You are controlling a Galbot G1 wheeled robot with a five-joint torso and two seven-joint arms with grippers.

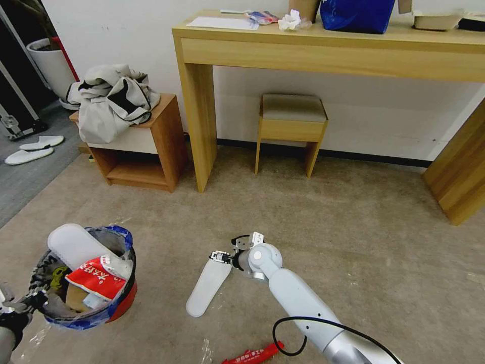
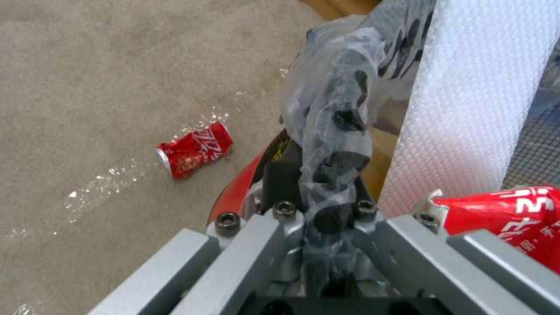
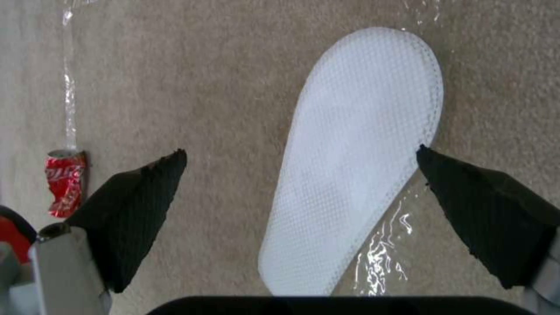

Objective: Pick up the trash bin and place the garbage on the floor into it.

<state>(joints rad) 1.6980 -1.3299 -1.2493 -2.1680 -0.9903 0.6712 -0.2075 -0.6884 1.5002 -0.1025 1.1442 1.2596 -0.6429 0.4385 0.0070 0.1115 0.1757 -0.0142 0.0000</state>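
Note:
The red trash bin (image 1: 124, 306) hangs low at my left, with my left gripper (image 1: 20, 303) shut on its bag-lined rim (image 2: 327, 131). A white slipper (image 1: 76, 245), a red wrapper (image 1: 96, 278) and brown paper sit inside it. Another white slipper (image 1: 207, 288) lies flat on the carpet. Just over its end is my right gripper (image 1: 221, 257), open, with a black finger (image 3: 140, 201) on each side of the slipper (image 3: 356, 166) and not touching it. A crushed red can (image 2: 194, 149) lies on the carpet beside the bin. A red wrapper (image 1: 252, 355) lies near my right arm.
A wooden desk (image 1: 303, 50) stands against the far wall with a small stool (image 1: 290, 126) under it. A side table (image 1: 151, 151) piled with clothes is at the left. Two white slippers (image 1: 33, 149) rest on the grey flooring. Open carpet lies to the right.

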